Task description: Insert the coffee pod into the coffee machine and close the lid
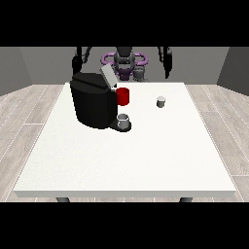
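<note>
The pod (161,101) is small and grey. It stands alone on the white bench (126,160), toward the back and to the right of the middle. Nothing touches it. Well to its left is the black machine (92,99) — its grey lid (108,77) is tipped up and open. A red cup (123,96) sits just by the machine's right side, and a grey cup (123,121) stands on the machine's base in front. Behind the bench is the robot. The hand at the view's left (76,63) and the hand at the view's right (167,68) hang up high, far from the pod. I cannot tell how their fingers are.
</note>
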Available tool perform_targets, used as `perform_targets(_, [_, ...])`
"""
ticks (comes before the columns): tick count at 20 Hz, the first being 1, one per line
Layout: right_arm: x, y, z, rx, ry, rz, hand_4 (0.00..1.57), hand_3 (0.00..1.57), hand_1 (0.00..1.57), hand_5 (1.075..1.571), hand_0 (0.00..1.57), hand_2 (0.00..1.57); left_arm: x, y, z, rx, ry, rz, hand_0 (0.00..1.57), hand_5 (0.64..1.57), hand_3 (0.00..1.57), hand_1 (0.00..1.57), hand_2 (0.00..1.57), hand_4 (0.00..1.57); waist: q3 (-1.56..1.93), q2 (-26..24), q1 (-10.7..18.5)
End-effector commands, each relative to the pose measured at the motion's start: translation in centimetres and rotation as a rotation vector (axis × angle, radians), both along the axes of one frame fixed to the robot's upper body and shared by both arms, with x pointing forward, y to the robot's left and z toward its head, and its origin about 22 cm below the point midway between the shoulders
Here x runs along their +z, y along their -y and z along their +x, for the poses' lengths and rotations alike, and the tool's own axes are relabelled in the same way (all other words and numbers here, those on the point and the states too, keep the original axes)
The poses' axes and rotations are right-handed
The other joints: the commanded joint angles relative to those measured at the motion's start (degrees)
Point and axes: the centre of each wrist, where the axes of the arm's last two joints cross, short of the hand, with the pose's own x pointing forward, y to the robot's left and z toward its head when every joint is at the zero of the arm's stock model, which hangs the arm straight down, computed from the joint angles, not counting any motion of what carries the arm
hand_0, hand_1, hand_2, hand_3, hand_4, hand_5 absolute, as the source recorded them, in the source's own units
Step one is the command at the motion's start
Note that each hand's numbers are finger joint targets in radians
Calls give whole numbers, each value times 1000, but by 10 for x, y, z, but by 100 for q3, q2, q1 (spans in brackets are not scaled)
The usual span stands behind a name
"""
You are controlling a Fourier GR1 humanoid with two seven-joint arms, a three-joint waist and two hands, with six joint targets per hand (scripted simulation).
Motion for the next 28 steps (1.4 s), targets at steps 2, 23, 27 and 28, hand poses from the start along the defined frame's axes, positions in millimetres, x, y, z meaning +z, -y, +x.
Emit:
perform_targets(2, [-6,-1,1,4,-10,-5,128,0,0,1571,0,0,0,-14,4,-12,27,4,0,1571,0,0,0,311,-95,-144,6])
perform_targets(23, [25,-34,26,-30,203,87,228,0,0,1571,0,0,16,-97,52,-14,-58,293,0,1571,0,0,0,0,-97,476,-669])
perform_targets(27, [30,-33,41,-30,254,76,283,0,0,1571,0,0,9,-93,69,-14,-70,269,0,1571,0,0,0,0,-96,796,-603])
perform_targets(28, [22,-48,32,-52,222,81,283,0,0,1571,0,0,4,-105,64,-35,-106,314,0,1571,0,0,0,0,-96,621,-530])
